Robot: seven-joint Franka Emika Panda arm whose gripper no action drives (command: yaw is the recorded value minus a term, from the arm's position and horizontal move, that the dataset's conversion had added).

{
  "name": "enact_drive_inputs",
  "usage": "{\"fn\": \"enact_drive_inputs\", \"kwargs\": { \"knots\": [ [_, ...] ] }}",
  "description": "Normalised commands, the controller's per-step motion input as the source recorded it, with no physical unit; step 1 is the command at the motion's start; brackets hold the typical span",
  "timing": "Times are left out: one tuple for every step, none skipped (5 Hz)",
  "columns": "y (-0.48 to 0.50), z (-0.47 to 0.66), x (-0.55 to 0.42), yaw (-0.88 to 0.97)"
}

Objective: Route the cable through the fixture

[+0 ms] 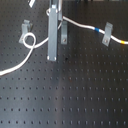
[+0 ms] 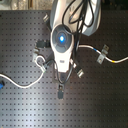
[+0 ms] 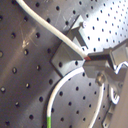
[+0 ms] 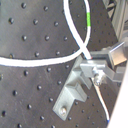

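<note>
A white cable (image 1: 17,65) runs from the first exterior view's left edge and makes a small loop (image 1: 28,39) by the left fixture (image 1: 25,29). It then passes behind my arm and goes on through the right fixture (image 1: 106,34). A middle fixture (image 1: 63,36) stands just beside my gripper (image 1: 52,56). In the first wrist view my gripper (image 3: 95,62) is shut on the cable (image 3: 50,25) right at a grey fixture (image 3: 70,45). The second wrist view shows the same grip (image 4: 97,70) beside that fixture (image 4: 75,85). In the second exterior view my arm hides the gripper.
The black perforated board (image 1: 75,95) carries three grey fixtures, which also show in the second exterior view (image 2: 40,46) (image 2: 80,72) (image 2: 103,52). The cable has coloured bands: blue and yellow (image 1: 97,30) and green (image 4: 88,19). My arm's body (image 2: 61,37) hangs over the board's middle.
</note>
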Motion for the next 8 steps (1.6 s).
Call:
{"fn": "enact_drive_inputs", "kwargs": {
  "knots": [
    [0.109, -0.03, 0.008, 0.02],
    [0.374, -0.18, 0.026, 0.19],
    [0.269, -0.19, 0.029, 0.24],
    [0.052, 0.05, -0.021, 0.00],
    [0.007, 0.38, -0.027, -0.03],
    [0.167, 0.09, -0.041, 0.00],
    [0.244, 0.19, -0.072, 0.17],
    [0.027, 0.33, -0.105, 0.03]
  ]
}}
